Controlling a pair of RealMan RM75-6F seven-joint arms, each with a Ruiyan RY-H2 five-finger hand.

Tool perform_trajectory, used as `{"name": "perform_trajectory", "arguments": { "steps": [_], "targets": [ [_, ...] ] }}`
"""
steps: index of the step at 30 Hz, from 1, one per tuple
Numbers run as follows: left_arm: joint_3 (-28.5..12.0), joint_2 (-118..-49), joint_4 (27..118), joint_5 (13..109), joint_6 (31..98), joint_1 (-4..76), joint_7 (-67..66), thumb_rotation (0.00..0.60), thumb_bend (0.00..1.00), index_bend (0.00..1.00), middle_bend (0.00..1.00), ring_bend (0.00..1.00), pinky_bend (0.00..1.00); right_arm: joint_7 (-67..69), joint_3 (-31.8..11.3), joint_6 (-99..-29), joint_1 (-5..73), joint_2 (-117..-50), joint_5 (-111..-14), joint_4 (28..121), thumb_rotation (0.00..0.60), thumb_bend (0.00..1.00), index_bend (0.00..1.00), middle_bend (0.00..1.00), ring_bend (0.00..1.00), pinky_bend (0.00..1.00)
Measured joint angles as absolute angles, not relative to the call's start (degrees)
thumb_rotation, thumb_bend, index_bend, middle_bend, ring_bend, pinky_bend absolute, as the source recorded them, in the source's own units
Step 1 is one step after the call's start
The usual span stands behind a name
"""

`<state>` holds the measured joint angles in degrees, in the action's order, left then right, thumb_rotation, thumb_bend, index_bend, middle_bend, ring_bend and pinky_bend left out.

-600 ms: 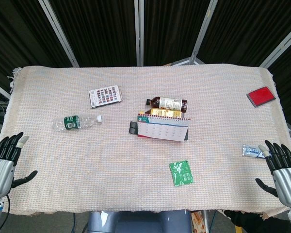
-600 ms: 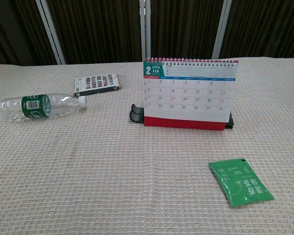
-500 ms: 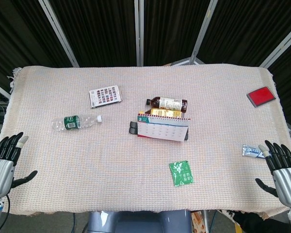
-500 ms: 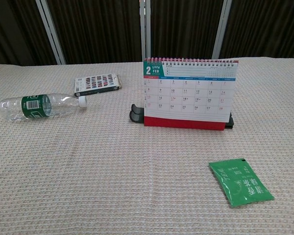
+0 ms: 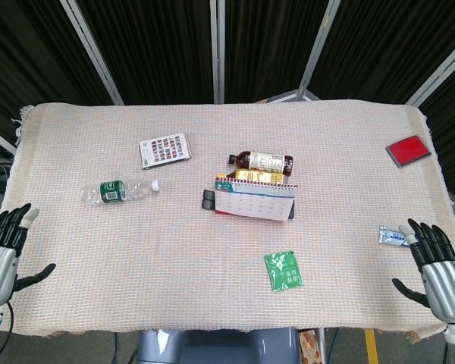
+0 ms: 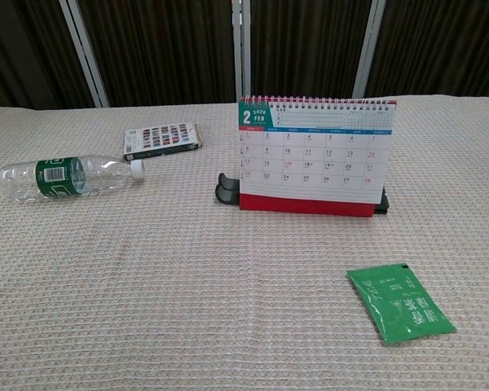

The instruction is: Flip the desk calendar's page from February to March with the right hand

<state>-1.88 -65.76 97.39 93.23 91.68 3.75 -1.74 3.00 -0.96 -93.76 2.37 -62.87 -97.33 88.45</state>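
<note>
Calendar (image 6: 316, 155) stands upright near the middle of the table (image 5: 98, 121), its February page facing the robot, spiral binding along the top, with a black object just behind its base. The right hand (image 5: 442, 274) hovers at the near right corner of the table, fingers spread and holding nothing; compared with the pictures half a second earlier it has shifted slightly inward. The left hand (image 5: 0, 254) at the near left corner, also spread and empty, has shifted a little outward. Nothing on the table has moved: a clear bottle (image 6: 69, 176) lies on its side to the left, a colour card (image 6: 162, 139) beyond it, a green packet (image 6: 400, 303) in front of the calendar toward the right, a brown bottle (image 5: 261, 161) behind the calendar, a small wrapper (image 5: 392, 236) beside the right hand, and a red box (image 5: 408, 149) at the far right. Judging from this, the flip has not begun; the right hand is well apart from the calendar and must reach forward and inward to the page's top edge.
</note>
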Motion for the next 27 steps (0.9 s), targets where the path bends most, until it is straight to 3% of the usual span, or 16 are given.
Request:
{"name": "perform_trajectory", "arguments": {
  "steps": [3, 5, 9, 19, 24, 27],
  "targets": [
    [-2.06, -65.60, 97.53, 93.21, 91.76, 3.84, -1.47, 0.600, 0.09, 0.00, 0.00, 0.00, 0.00, 3.88, -1.16, -93.12, 3.10, -63.29, -97.47, 90.73, 0.600, 0.25, 0.00, 0.65, 0.68, 0.65],
    [-2.12, -65.53, 97.59, 93.26, 91.93, 3.82, -1.47, 0.600, 0.09, 0.00, 0.00, 0.00, 0.00, 4.75, -1.32, -91.51, 4.02, -63.67, -97.19, 92.83, 0.600, 0.37, 0.00, 0.75, 0.76, 0.72],
    [-2.28, -65.31, 97.72, 93.33, 92.56, 3.64, -1.18, 0.600, 0.09, 0.00, 0.00, 0.00, 0.00, 7.05, -1.64, -85.72, 6.52, -64.24, -95.27, 98.18, 0.600, 0.52, 0.00, 0.83, 0.84, 0.78],
    [-2.97, -64.32, 97.76, 92.99, 94.20, 3.07, 0.86, 0.600, 0.09, 0.00, 0.00, 0.00, 0.00, 17.73, -4.62, -63.10, 15.79, -65.96, -76.54, 114.15, 0.600, 0.56, 0.00, 0.84, 0.85, 0.78],
    [-3.39, -63.77, 97.78, 92.80, 95.00, 2.82, 1.93, 0.600, 0.09, 0.00, 0.00, 0.00, 0.00, 28.16, -7.91, -51.65, 20.81, -67.68, -64.71, 116.85, 0.600, 0.55, 0.00, 0.82, 0.84, 0.78],
    [-3.44, -63.67, 97.74, 92.73, 94.96, 2.81, 2.04, 0.600, 0.09, 0.00, 0.00, 0.00, 0.00, 31.99, -9.87, -47.19, 23.88, -70.18, -59.46, 116.24, 0.600, 0.49, 0.00, 0.82, 0.84, 0.78]
  ]
}}
